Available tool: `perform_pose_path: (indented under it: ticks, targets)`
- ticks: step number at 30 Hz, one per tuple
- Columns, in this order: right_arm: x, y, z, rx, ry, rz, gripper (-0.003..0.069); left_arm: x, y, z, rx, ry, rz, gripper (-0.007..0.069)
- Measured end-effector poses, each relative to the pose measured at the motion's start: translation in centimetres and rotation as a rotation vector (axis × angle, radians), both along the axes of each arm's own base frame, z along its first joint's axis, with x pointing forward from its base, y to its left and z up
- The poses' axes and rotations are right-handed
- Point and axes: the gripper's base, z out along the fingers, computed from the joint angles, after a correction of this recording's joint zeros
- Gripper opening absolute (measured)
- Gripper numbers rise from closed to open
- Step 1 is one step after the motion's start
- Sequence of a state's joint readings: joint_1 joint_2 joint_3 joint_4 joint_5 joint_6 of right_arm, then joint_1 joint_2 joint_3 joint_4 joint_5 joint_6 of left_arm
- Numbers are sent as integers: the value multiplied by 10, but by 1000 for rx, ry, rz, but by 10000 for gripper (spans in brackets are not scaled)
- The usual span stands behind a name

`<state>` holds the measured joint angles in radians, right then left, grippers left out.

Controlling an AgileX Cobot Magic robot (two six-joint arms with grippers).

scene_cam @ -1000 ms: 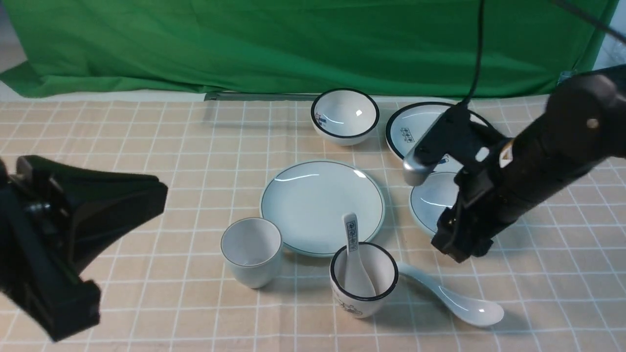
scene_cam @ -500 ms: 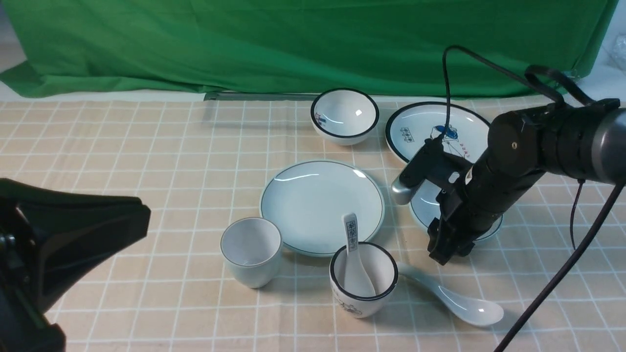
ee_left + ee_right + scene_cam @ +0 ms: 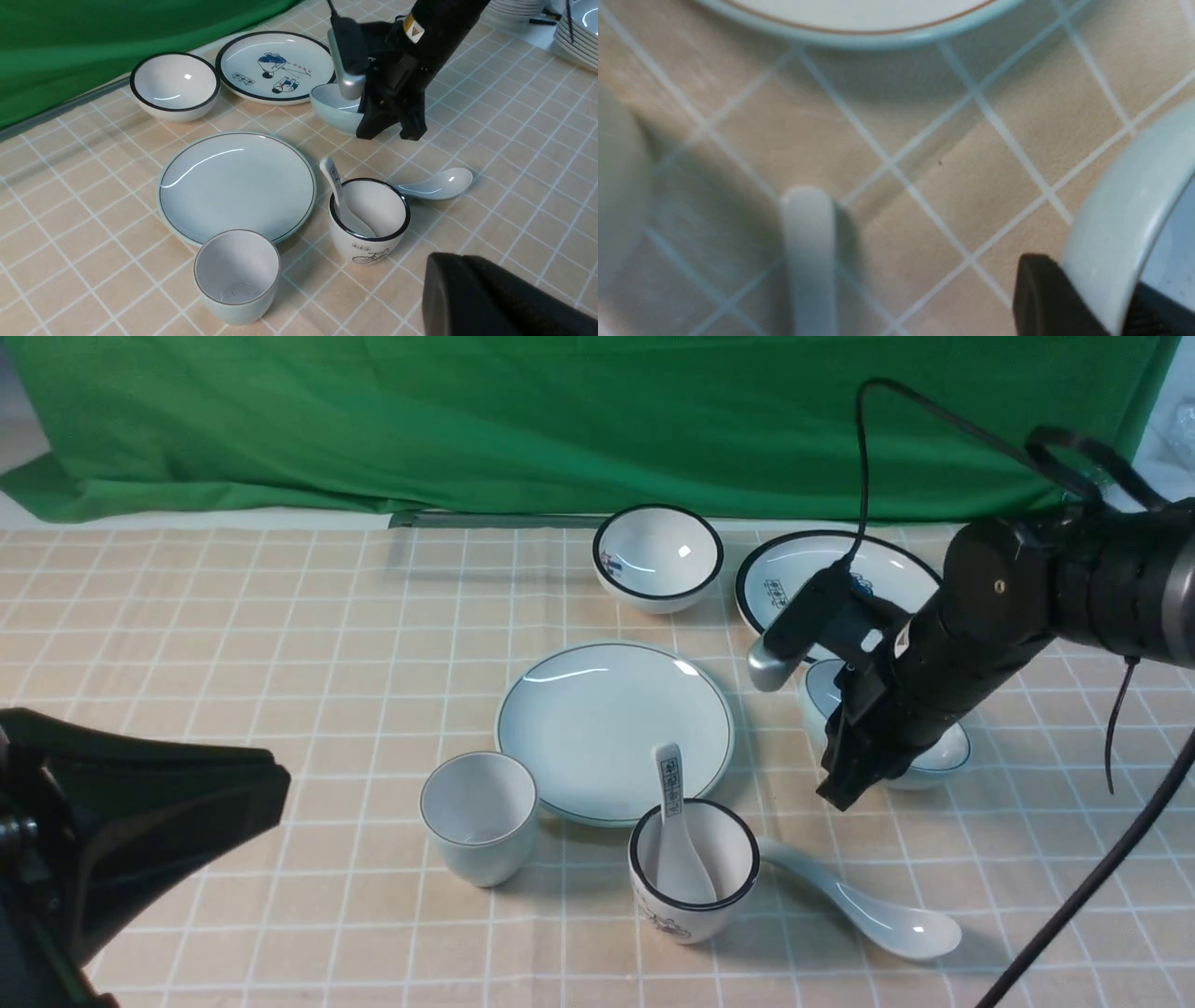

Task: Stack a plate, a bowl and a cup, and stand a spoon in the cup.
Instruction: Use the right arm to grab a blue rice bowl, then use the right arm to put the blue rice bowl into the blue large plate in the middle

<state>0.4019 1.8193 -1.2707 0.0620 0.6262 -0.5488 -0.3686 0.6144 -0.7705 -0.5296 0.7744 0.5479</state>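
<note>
Lying flat at the middle of the checked beige tablecloth (image 3: 280,616), the plate (image 3: 611,728) was the widest piece — a smooth, glazed, pale bluish disc with a thin dark-green rim line and nothing on it. The bowl (image 3: 941,758) was just to its right, wide and shallow in the same pale glaze, and tilted. The right gripper (image 3: 845,782) was clamped on its near-left rim: the right wrist view showed the curved lip pinched between 2 black fingers. Whether its foot was clear of the cloth could not be told. From that grip the plate lay directly to the left and close by, so the coming carry looked like a short leftward move for the right arm — by far the nearer one.

The left gripper (image 3: 266,789) hung at the near-left edge, well apart from everything. Its fingers were together.

The cup (image 3: 478,812), a plain handleless cylinder, stood upright just beside the plate's near-left edge. The spoon (image 3: 864,905), glossy white, lay on the cloth at the near right, its curved handle running left toward a black-rimmed printed cup (image 3: 695,873).
</note>
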Motion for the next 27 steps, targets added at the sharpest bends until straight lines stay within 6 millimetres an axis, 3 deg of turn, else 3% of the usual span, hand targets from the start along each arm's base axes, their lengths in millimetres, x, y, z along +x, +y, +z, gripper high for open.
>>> perform_pose_path:
  ticks: [3, 4, 5, 8, 10, 12, 18, 27]
  targets:
    - [-7, 20, 42, 58, -71, 16, 87, 0, 1, -1, 16, -4, 3, 7]
    - [-8, 22, 46, 64, -79, 21, 87, 0, 1, -1, 16, -4, 3, 7]
    - [-10, 36, 69, 100, -136, 50, 87, 1, 1, -1, 24, -7, 5, 7]
    - [-12, 60, 94, 148, -200, 98, 87, 1, 1, -1, 29, -9, 7, 7]
    - [-11, 78, 98, 161, -207, 134, 87, 1, 2, -1, 30, -10, 7, 7]
    - [-10, 89, 92, 155, -188, 154, 87, 1, 2, -1, 30, -10, 7, 7]
    - [9, 119, 40, 96, -75, 185, 87, 1, 2, -1, 31, -9, 7, 7]
    - [18, 134, 10, 65, -25, 199, 87, 1, 2, -1, 34, -10, 7, 7]
